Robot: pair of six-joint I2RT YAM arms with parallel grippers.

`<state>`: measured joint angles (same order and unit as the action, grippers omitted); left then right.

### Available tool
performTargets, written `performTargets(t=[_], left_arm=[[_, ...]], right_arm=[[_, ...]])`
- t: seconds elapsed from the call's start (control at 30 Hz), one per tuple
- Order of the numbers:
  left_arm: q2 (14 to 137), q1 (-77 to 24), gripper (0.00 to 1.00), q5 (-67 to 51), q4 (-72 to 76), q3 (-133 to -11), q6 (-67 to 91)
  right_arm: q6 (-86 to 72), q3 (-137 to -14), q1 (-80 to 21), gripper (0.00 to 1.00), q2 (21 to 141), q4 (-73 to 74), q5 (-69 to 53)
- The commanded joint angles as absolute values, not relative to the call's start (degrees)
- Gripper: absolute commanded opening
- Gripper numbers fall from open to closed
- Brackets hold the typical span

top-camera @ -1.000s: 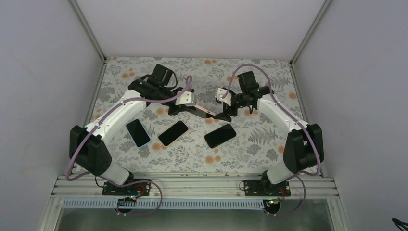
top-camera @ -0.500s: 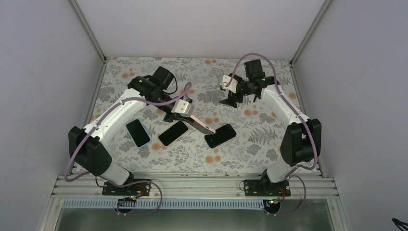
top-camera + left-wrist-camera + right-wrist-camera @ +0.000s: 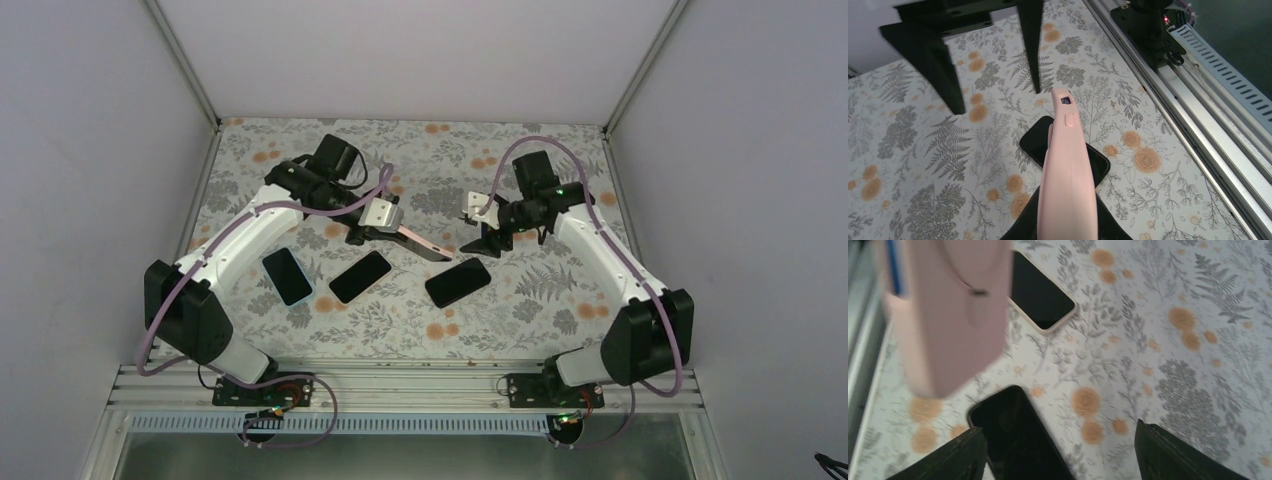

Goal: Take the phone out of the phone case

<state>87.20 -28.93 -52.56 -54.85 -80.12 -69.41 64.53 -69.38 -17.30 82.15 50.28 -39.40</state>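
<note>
The left gripper [image 3: 372, 232] is clamped on one end of the pink phone case [image 3: 420, 243], holding it off the floral surface [image 3: 520, 300]. The right gripper [image 3: 481, 245], its fingers spread apart, hovers just beyond the phone case's free end, above a dark phone [image 3: 458, 281] lying flat.

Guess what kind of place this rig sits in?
Likely a lab robot test cell, not a home: white panel walls on aluminium framing, arm bases bolted to an aluminium rail, phones laid out on a floral tabletop.
</note>
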Motion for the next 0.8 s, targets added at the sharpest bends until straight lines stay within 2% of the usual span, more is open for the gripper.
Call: performTargets(t=[0.0, 0.13, 0.37, 0.77], left_arm=[[88.4, -28.5, 0.02, -58.5, -51.2, -82.1, -69.7], [87.9, -28.5, 0.02, -58.1, -50.3, -81.1, -69.5], [87.6, -28.5, 0.02, -57.9, -49.9, -80.8, -69.1], [87.8, -28.5, 0.02, -56.9, -50.8, -80.4, -70.6]], right_arm=[[63.4, -67.3, -18.3, 0.73, 79.0, 53.5, -45.9], [61.5, -64.8, -19.8, 0.68, 77.4, 52.4, -47.7], [58.7, -63.6, -21.4, 0.64, 77.5, 49.2, -47.3], [60.1, -66.1, -21.2, 0.65, 77.2, 51.1, -44.3]])
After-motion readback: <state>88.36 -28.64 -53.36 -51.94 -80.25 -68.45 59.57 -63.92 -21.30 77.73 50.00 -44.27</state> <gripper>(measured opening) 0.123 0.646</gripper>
